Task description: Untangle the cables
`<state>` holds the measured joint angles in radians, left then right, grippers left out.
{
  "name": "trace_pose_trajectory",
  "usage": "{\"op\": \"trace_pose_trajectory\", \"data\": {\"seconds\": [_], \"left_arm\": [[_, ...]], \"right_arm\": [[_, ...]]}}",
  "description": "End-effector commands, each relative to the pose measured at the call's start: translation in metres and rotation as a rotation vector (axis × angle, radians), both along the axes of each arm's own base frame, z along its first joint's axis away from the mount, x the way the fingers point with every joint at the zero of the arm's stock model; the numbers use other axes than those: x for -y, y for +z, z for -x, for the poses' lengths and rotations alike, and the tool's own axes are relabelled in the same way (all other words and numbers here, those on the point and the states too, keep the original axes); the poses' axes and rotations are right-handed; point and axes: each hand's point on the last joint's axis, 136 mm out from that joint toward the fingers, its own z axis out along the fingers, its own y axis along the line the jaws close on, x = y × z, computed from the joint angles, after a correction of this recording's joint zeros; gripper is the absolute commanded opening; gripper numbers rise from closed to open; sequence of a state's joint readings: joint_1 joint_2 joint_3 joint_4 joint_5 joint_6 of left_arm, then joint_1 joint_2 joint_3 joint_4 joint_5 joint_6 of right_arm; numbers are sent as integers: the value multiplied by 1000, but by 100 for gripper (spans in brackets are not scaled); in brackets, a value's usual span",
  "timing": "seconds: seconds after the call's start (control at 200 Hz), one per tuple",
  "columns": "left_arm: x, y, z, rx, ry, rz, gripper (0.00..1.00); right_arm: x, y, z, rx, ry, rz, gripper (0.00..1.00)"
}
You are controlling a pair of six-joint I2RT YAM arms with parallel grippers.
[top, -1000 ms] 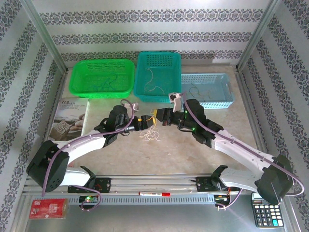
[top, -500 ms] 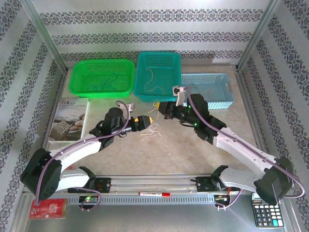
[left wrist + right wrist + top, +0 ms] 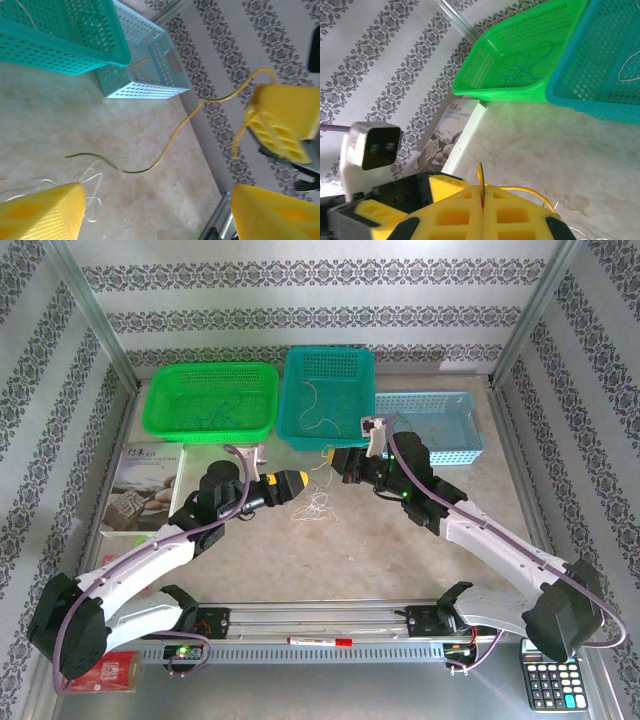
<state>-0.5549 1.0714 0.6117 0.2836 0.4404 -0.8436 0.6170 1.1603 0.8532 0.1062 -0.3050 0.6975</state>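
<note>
Right pincer pinches the yellow cable; left pincer gapes, arms reaching inward.

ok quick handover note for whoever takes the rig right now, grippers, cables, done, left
left gripper: fingers open, holding nothing, beside the tangle.
right gripper: fingers shut on the yellow cable, which trails down toward the whitish tangle on the table; can't tell if it is free.
done: blue cables in the green basket, whitish cables in the teal basket, a yellowish one in the light blue basket.
left: free the yellow cable, probably bin it in the light blue basket, then sort the tangle.
</note>
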Motion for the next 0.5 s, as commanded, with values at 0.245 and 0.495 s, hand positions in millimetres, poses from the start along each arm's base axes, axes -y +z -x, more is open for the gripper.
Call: {"op": "trace_pose_trajectory", "data": {"seconds": [0.245,0.495], "left_arm": [[23,61,-5,53,-90,224,67],[32,59,-4,44,-109,230,63]], "right_arm": [[-4,-8,-4,-2,13,-12,0],[-5,-7,-5,-2,15,-23,0]]}}
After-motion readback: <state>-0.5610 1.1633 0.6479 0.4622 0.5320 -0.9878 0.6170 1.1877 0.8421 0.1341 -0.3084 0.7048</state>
